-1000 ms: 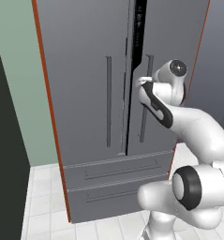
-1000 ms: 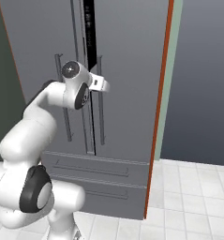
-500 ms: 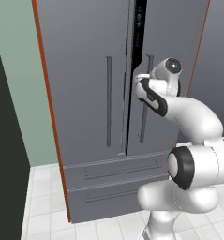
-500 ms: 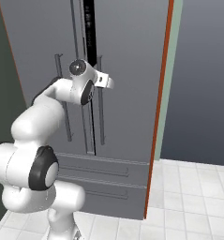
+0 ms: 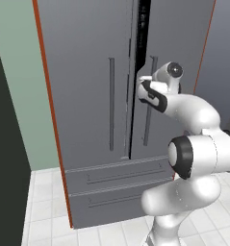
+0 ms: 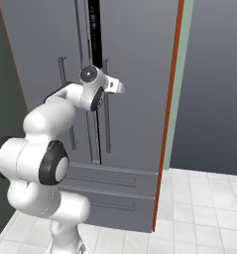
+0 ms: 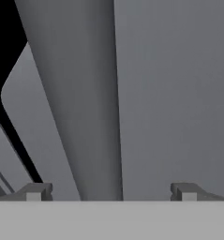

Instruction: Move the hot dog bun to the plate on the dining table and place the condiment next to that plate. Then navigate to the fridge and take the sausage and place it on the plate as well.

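Looking from the left, I see the fridge (image 5: pixel 102 110), tall and dark grey, with two long thin handles. Its doors are shut, with a black strip (image 5: pixel 143 29) between them. My gripper (image 7: pixel 111 191) is right up at the right door's handle. Its fingers are spread wide apart and hold nothing.

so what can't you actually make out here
- Fridge interior: both base views show just its shut doors; shelves and any sausage are hidden behind them.
- Gripper: in the hand view only the tips of the open fingers show, the rest cut off at the bottom.
- Fridge top: cut off by the upper edge in both base views.
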You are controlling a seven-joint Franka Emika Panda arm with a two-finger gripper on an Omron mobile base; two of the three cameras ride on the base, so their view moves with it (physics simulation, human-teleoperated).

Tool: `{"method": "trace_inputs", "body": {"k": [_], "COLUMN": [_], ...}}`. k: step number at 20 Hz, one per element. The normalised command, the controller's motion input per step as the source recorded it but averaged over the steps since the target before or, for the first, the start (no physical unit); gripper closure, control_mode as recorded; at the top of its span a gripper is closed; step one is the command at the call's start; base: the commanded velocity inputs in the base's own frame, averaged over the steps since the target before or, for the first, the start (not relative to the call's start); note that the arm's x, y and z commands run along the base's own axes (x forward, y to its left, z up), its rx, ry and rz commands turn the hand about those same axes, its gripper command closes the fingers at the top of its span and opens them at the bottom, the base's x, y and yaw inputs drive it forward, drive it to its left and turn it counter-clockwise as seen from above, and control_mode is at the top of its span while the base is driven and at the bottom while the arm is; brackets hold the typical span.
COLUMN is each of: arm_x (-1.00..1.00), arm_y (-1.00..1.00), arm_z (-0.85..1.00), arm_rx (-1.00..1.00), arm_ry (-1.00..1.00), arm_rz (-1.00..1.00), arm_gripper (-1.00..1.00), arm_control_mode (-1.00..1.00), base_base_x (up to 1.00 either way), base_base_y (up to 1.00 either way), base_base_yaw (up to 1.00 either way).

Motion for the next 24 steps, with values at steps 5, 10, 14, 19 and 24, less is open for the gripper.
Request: {"method": "trace_inputs", "body": {"k": [5,10,14,19,24], "arm_x": [0.39,0.5,0.48,0.01,-0.55], "arm_y": [-0.03,0.01,0.04,0.01,-0.08], "arm_z": [-0.13,-0.19,-0.12,-0.04,-0.02], "arm_rx": [0.0,0.0,0.0,-0.01,0.0], "arm_ry": [-0.02,0.0,0.0,0.07,-0.04], "arm_rz": [0.0,0.0,0.0,0.0,0.0], "arm_gripper": [-1.0,1.0,1.0,1.0,1.0], "arm_control_mode": [-1.0,-1.0,-1.0,-1.0,-1.0], "base_base_x": [0.0,0.0,0.0,0.0,0.0], "base_base_y": [0.0,0.0,0.0,0.0,0.0], "base_base_yaw": [0.0,0.0,0.0,0.0,0.0]}}
